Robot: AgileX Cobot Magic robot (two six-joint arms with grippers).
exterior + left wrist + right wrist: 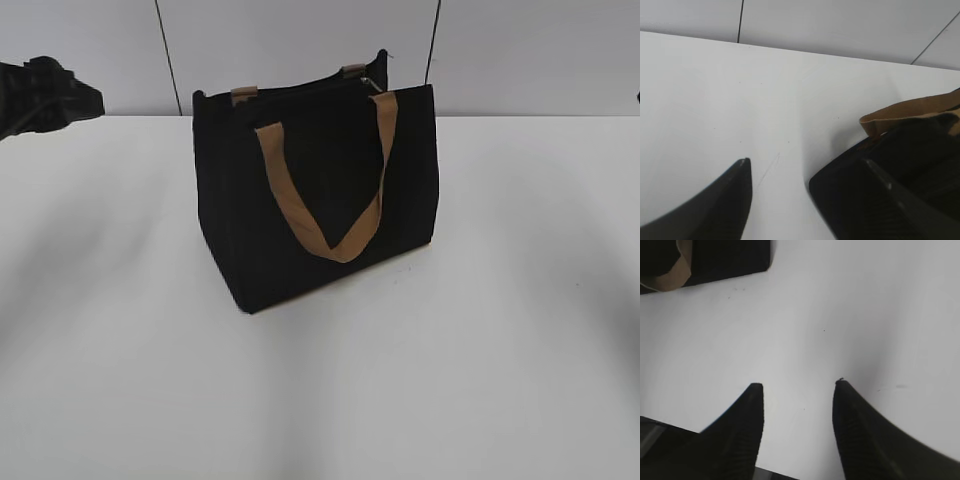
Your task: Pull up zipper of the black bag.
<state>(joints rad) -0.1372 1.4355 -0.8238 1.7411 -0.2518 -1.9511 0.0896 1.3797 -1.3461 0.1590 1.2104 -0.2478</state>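
Right gripper [797, 387] spread, empty | left gripper [810, 165] spread, empty | black bag [318, 195] upright | zipper [372, 83] runs left-right, pull at right

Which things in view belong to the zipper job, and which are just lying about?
Belongs to the job:
- black bag, standing on the table
- zipper, silver pull at the bag's top right end
- left gripper, open beside the bag
- right gripper, open over bare table

Just there:
- tan handles
- white table
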